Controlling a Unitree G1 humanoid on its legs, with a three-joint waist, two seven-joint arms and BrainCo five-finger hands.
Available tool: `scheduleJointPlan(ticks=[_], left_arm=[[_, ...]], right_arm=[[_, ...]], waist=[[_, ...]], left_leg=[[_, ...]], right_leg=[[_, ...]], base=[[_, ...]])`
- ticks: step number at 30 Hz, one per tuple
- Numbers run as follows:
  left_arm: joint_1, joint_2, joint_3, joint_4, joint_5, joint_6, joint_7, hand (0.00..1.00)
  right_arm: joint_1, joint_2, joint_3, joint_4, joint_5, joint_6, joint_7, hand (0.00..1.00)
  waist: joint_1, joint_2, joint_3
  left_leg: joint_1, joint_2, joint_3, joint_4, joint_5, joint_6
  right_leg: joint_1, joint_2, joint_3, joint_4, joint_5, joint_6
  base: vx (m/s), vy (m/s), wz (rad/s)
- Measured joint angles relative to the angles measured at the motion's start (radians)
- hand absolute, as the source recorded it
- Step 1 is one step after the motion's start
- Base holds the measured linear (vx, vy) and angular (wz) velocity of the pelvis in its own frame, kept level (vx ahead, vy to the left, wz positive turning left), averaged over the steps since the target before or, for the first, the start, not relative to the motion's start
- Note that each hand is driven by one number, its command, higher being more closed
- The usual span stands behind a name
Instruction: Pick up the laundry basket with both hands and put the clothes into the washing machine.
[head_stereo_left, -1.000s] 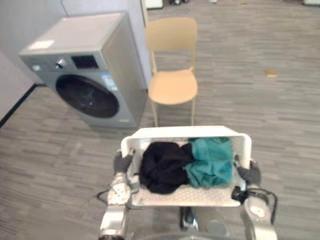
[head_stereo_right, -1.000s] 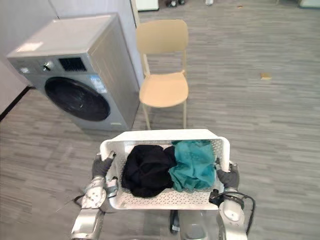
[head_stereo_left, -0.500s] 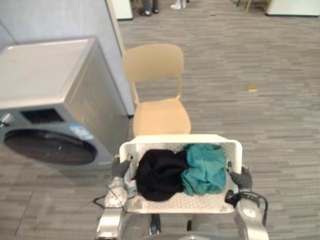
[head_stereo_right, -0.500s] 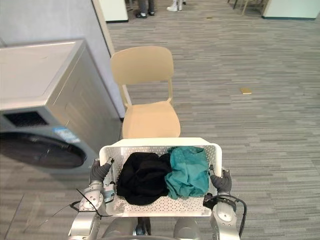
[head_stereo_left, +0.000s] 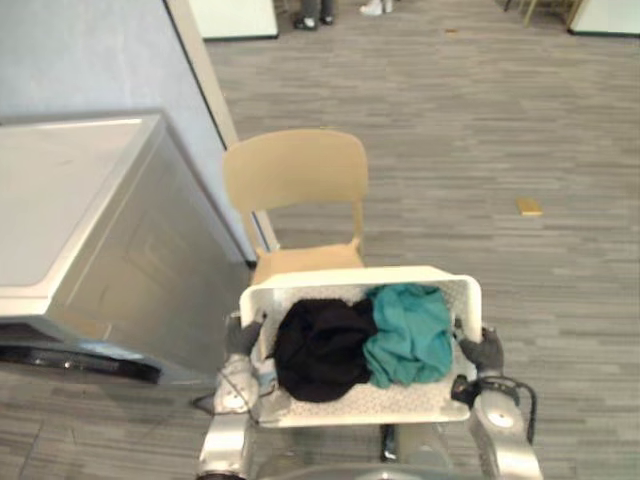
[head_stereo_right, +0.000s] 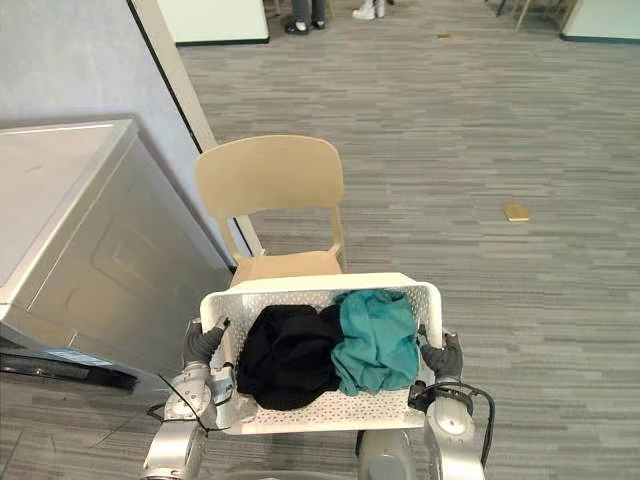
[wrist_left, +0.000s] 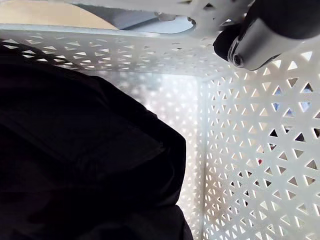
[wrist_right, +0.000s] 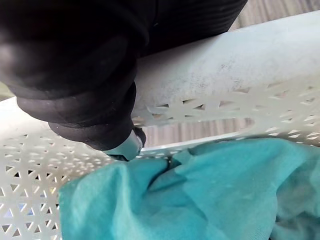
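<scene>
**Q:** What is the carried object, and what is it made of?
**A:** It is a laundry basket of rigid white plastic. It is rectangular with rounded corners and a smooth solid rim, and its walls and bottom are pierced by small triangular holes. Inside, a black garment, matte and bunched, lies on the left. A teal garment, soft and creased, lies on the right, touching the black one.

**Q:** How is it oriented, and where is it?
**A:** Its long axis runs left to right, and its open top faces up, roughly level. It is held off the floor, near in front of the robot.

**Q:** What are the hands doing?
**A:** The left hand takes the left short end and the right hand the right short end. In each wrist view a dark-tipped finger is curled round the rim by the handle slot.

**Q:** What surrounds it?
**A:** Just beyond the far rim stands a chair of tan moulded plastic with a curved back. To the left, beside the chair, is a washing machine, a grey box with a flat top. The floor has grey plank-patterned flooring, with a small tan scrap lying far right.
</scene>
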Motion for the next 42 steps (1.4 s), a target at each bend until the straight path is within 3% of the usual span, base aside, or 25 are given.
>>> scheduleJointPlan(ticks=[2, 4, 5, 6, 7, 9, 15, 18, 24, 31, 34, 42], left_arm=[[0.006, 0.003, -0.002, 0.000, -0.001, -0.002, -0.002, 1.00], [0.005, 0.000, -0.004, -0.001, -0.002, -0.011, -0.003, 1.00], [0.004, 0.000, -0.006, -0.001, -0.002, -0.015, -0.003, 1.00], [0.004, 0.001, -0.005, 0.000, -0.002, -0.019, -0.006, 1.00], [0.007, 0.006, -0.005, 0.002, -0.002, -0.018, -0.008, 1.00], [0.011, 0.031, -0.002, 0.002, -0.001, -0.018, -0.010, 1.00], [0.018, 0.063, 0.002, 0.002, 0.004, -0.017, -0.010, 1.00], [-0.017, 0.066, 0.006, 0.003, 0.004, -0.017, -0.001, 1.00], [-0.260, 0.115, 0.009, 0.068, -0.001, -0.023, 0.030, 1.00], [-0.602, 0.231, -0.018, 0.308, -0.010, -0.024, 0.039, 1.00], [-0.699, 0.266, -0.034, 0.414, -0.010, -0.031, 0.039, 1.00], [-0.758, 0.286, -0.030, 0.495, -0.009, -0.029, 0.039, 1.00]], right_arm=[[0.030, 0.000, -0.002, -0.025, 0.010, -0.007, 0.015, 1.00], [0.039, -0.002, -0.011, -0.025, 0.014, -0.020, 0.019, 1.00], [0.037, -0.002, -0.020, -0.025, 0.016, -0.021, 0.019, 1.00], [0.037, -0.003, -0.025, -0.025, 0.018, -0.021, 0.031, 1.00], [0.037, 0.010, -0.022, -0.009, 0.019, -0.019, 0.038, 1.00], [0.042, 0.034, -0.020, -0.003, 0.019, -0.019, 0.044, 1.00], [-0.005, 0.046, -0.016, 0.082, 0.020, -0.019, 0.058, 1.00], [-0.061, 0.039, -0.020, 0.105, 0.020, -0.020, 0.056, 1.00], [-0.262, 0.008, -0.049, 0.131, 0.030, -0.020, 0.011, 1.00], [-0.409, -0.030, -0.055, 0.143, 0.072, -0.020, -0.039, 1.00], [-0.436, -0.042, -0.042, 0.155, 0.101, -0.020, -0.053, 1.00], [-0.512, -0.051, -0.029, 0.253, 0.137, -0.020, -0.052, 1.00]], waist=[[0.002, -0.025, 0.009], [0.005, -0.024, 0.000], [0.007, -0.016, 0.000], [0.020, 0.006, -0.002], [0.024, 0.003, -0.006], [0.027, -0.029, -0.005], [0.026, -0.037, -0.004], [0.025, -0.036, 0.000], [0.024, -0.052, 0.102], [0.012, -0.066, 0.202], [0.012, -0.070, 0.209], [0.025, -0.086, 0.256]], left_leg=[[-0.070, 0.001, 0.050, 0.008, -0.037, -0.006], [-0.121, -0.024, 0.095, -0.175, -0.031, 0.002], [-0.132, -0.028, 0.107, -0.237, -0.003, 0.013], [-0.154, -0.038, 0.103, -0.303, 0.104, 0.020], [-0.151, -0.042, 0.101, -0.312, 0.083, -0.006], [-0.153, -0.079, 0.103, -0.350, 0.086, -0.002], [-0.155, -0.127, 0.119, -0.402, 0.104, 0.018], [-0.188, -0.128, 0.132, -0.419, 0.123, 0.021], [-0.257, -0.130, 0.146, -0.480, 0.193, 0.020], [-0.337, -0.132, 0.158, -0.529, 0.254, 0.020], [-0.365, -0.136, 0.157, -0.540, 0.266, 0.022], [-0.408, -0.134, 0.152, -0.513, 0.266, 0.022]], right_leg=[[0.107, -0.013, -0.058, -0.076, -0.001, -0.001], [0.127, -0.022, -0.106, -0.114, -0.001, -0.001], [0.124, -0.017, -0.109, -0.115, -0.005, 0.006], [0.122, -0.007, -0.110, -0.099, -0.038, 0.029], [0.115, -0.015, -0.108, -0.069, -0.060, 0.042], [0.088, -0.052, -0.104, -0.044, -0.072, 0.058], [0.067, -0.078, -0.084, -0.072, -0.053, 0.082], [0.020, -0.075, -0.073, -0.079, -0.036, 0.075], [-0.088, -0.066, -0.054, -0.079, 0.001, 0.049], [-0.200, -0.055, -0.045, -0.068, 0.029, 0.036], [-0.236, -0.058, -0.042, -0.060, 0.031, 0.034], [-0.278, -0.058, -0.026, -0.038, 0.030, 0.034]], base=[[0.26, -0.206, 0.78], [0.14, -0.088, 0.60], [0.10, -0.014, 0.24], [0.08, 0.060, 0.15], [0.09, 0.080, 0.20], [0.07, 0.076, 0.17], [0.04, 0.081, -0.01], [0.02, 0.009, -0.11], [-0.07, -0.005, -0.09], [-0.06, -0.001, -0.03], [0.00, 0.000, 0.00], [0.00, 0.004, 0.02]])
